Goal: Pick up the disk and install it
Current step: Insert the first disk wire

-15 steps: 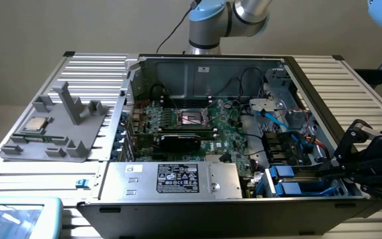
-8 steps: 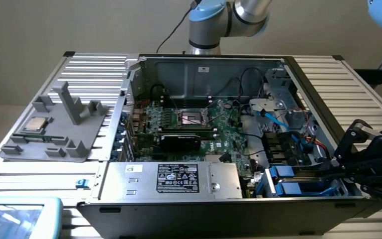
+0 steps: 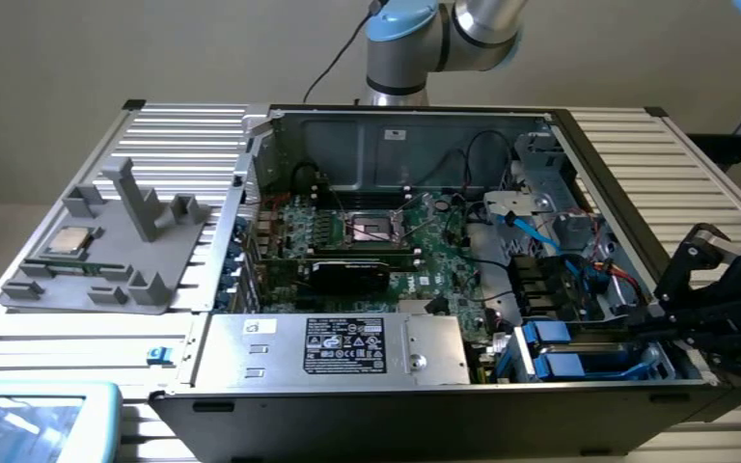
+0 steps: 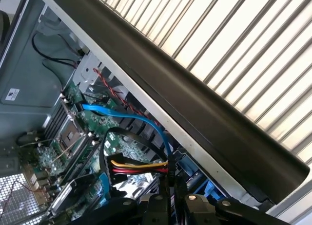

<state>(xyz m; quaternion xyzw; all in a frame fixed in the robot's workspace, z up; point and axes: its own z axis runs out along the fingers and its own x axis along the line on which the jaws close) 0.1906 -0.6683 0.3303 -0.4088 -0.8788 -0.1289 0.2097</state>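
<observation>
The open computer case [image 3: 397,125] lies on the slatted table. In its drive bay, at the front corner on the exterior view's right, sit two bright blue carrier frames [image 3: 574,367], one above the other. The disk's metal body and label are hidden, so I cannot tell which frame holds it. My black gripper [image 3: 654,323] reaches over the case's side wall just above that bay, its fingers shut with nothing visible between them. In the wrist view the gripper [image 4: 171,198] points down beside a yellow, red and black cable bundle [image 4: 139,165], with blue plastic [image 4: 207,188] close by.
A grey power-supply box [image 3: 332,347] fills the case's front. The motherboard with its processor socket [image 3: 377,229] lies in the middle, with a blue data cable [image 4: 126,119] to its right in the exterior view. A grey fixture holding a small processor chip [image 3: 68,241] stands at the exterior view's left.
</observation>
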